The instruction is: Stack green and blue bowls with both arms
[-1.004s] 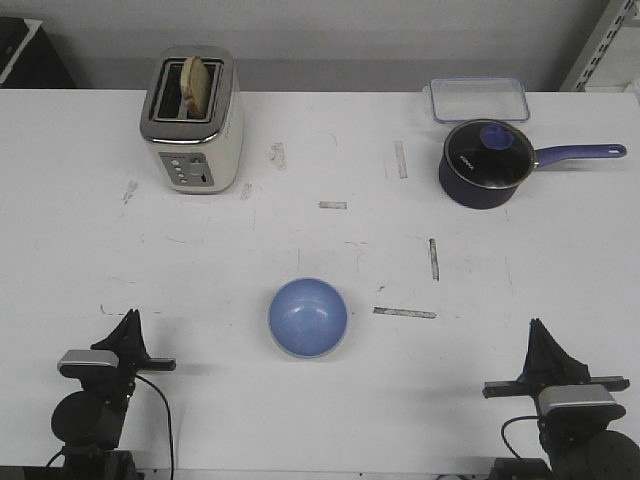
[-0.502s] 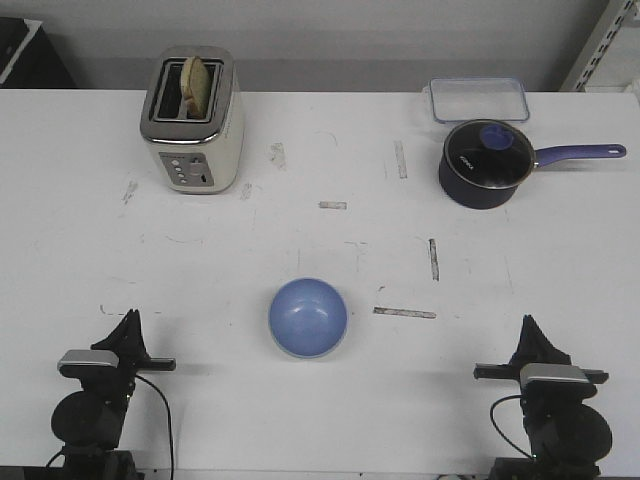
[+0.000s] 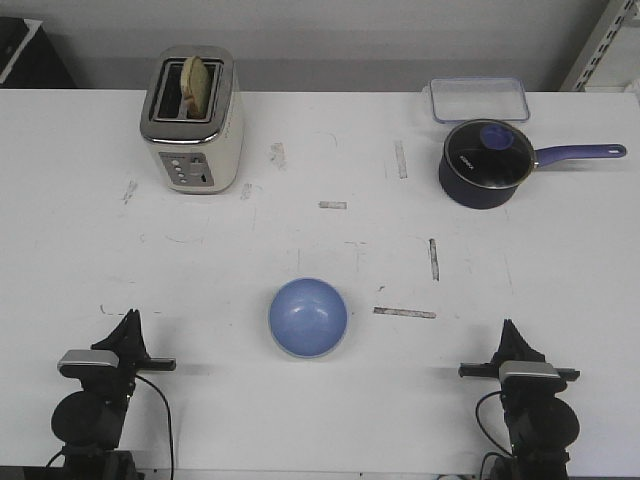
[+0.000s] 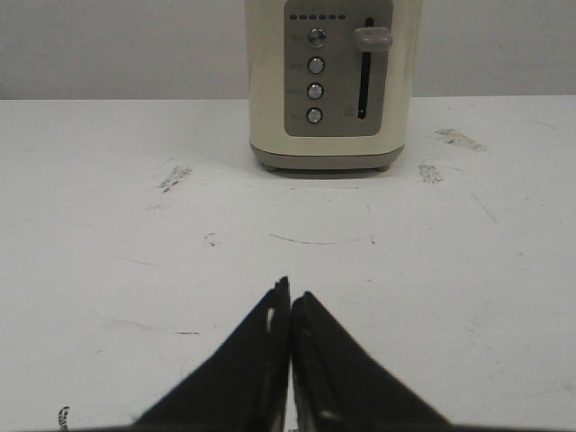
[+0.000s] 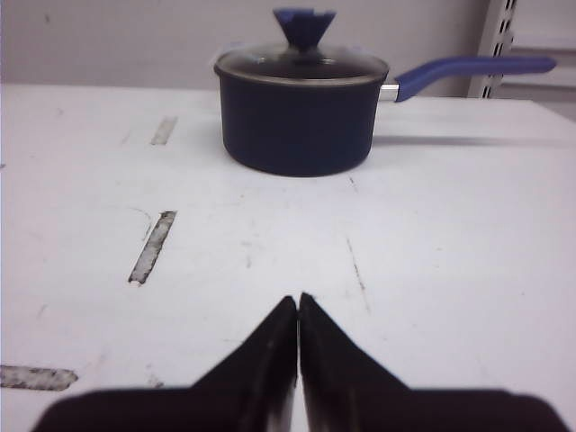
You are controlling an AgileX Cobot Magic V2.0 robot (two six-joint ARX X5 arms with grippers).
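Observation:
The light blue bowl (image 3: 308, 317) sits upright on the white table (image 3: 330, 250), front and centre, between my two arms. No separate green bowl shows in any view. My left gripper (image 3: 130, 316) is shut and empty at the front left, well left of the bowl; in the left wrist view its jaws (image 4: 290, 293) meet over bare table. My right gripper (image 3: 510, 326) is shut and empty at the front right, well right of the bowl; in the right wrist view its jaws (image 5: 299, 299) also meet. The bowl is out of both wrist views.
A cream toaster (image 3: 192, 121) with bread stands at the back left, also in the left wrist view (image 4: 333, 81). A dark navy saucepan (image 3: 486, 164) with glass lid and long handle stands at the back right, also in the right wrist view (image 5: 301, 112). A clear lidded box (image 3: 479, 99) lies behind it.
My right arm has swung to the left, its gripper tip now nearer the table's middle. The left arm and the blue bowl have not moved.

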